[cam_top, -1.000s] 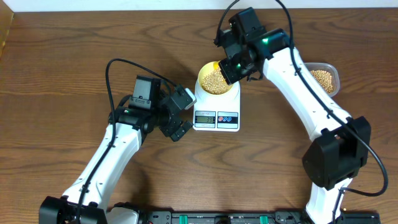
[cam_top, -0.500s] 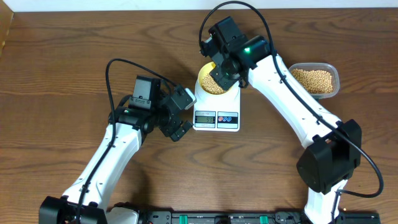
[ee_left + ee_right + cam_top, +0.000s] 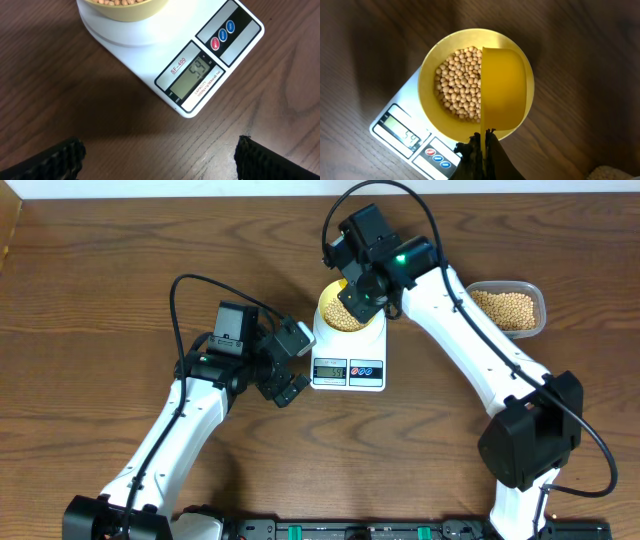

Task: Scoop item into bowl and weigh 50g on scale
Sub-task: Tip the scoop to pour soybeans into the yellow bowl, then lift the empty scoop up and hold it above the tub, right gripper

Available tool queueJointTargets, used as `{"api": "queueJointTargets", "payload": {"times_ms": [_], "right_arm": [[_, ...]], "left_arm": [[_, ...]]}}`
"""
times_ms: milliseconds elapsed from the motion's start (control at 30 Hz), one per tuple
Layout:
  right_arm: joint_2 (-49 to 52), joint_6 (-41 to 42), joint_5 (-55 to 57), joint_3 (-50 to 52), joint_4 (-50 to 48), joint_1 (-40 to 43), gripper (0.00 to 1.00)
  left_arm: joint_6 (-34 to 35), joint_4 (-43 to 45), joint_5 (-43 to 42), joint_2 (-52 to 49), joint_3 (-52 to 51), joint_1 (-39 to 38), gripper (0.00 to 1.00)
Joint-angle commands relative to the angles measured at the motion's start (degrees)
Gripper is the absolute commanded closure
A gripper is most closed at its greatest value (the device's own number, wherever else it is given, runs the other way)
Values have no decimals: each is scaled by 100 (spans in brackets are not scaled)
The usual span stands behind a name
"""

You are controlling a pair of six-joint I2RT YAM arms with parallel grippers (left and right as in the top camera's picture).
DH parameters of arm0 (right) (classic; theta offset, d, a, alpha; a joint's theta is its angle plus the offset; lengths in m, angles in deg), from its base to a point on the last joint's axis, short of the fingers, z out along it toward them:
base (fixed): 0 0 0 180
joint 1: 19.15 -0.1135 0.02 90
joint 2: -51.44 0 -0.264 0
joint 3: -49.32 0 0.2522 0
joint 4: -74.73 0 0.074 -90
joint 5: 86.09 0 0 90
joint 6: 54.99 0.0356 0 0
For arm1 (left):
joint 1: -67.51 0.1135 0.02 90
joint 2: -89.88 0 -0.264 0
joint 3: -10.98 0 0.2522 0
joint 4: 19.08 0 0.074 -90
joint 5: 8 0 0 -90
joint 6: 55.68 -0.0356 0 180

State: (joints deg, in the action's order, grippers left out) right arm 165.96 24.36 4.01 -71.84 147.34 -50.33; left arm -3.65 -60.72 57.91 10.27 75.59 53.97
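The pale yellow bowl is seen standing on the round platform of the white digital scale, which is placed near the middle of the wooden table, somewhat toward its far edge. The bowl is partly filled with tan soybeans. A yellow scoop is held over the bowl, tipped on its side. Its handle is clamped between the closed fingers of the right gripper. The left gripper is spread wide with nothing held, just beside the scale's left edge. Digits are shown on the display but cannot be read with certainty. More soybeans are contained in a clear plastic container set toward the table's right edge.
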Motion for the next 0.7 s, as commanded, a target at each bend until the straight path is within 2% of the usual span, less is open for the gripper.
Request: {"api": "queueJointTargets", "payload": {"times_ms": [0, 400, 667], "right_arm": [[44, 96, -496, -258, -28, 190, 99], [-343, 101, -1405, -857, 81, 841, 99], [-848, 334, -1547, -892, 190, 1390, 99]], "left_arm": [[-79, 2, -74, 74, 4, 28, 2], [-79, 2, -74, 76, 4, 28, 2], [-79, 2, -74, 74, 4, 28, 2]]}}
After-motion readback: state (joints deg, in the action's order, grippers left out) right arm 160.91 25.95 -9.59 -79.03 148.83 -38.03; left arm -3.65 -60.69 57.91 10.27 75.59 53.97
